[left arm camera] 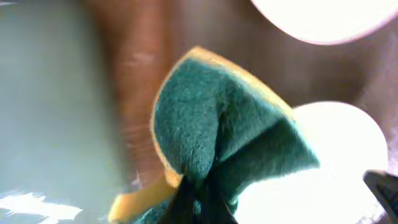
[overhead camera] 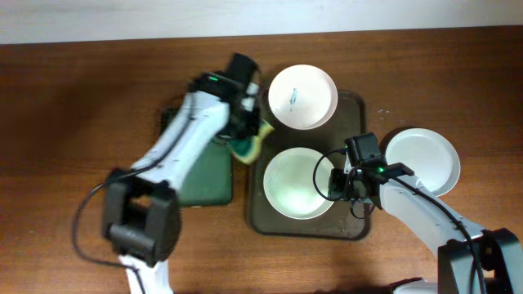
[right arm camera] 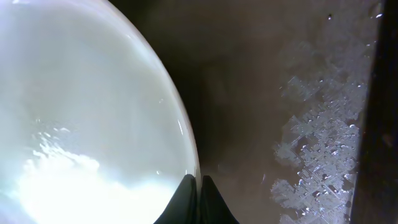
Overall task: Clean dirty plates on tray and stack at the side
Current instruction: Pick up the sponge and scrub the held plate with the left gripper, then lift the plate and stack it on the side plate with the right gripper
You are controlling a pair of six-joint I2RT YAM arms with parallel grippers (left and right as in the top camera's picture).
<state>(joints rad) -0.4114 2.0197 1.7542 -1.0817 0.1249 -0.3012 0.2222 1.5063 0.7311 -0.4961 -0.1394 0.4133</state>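
Stacking step, I judge: my right hand (overhead camera: 335, 184) is clamping the rim of the round white shallow plate (overhead camera: 290, 188) on the dark brown rectangular tray (overhead camera: 347, 228), mid-tabletop; my left hand (overhead camera: 249, 135) is pinching the green cloth (overhead camera: 245, 149). Next: lifting level, rightward.

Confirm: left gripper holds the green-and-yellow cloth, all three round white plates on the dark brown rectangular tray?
No: overhead shows only two plates on the dark brown rectangular tray; the third round white plate lies on the wooden table beside it. Left gripper does hold the green-and-yellow cloth.
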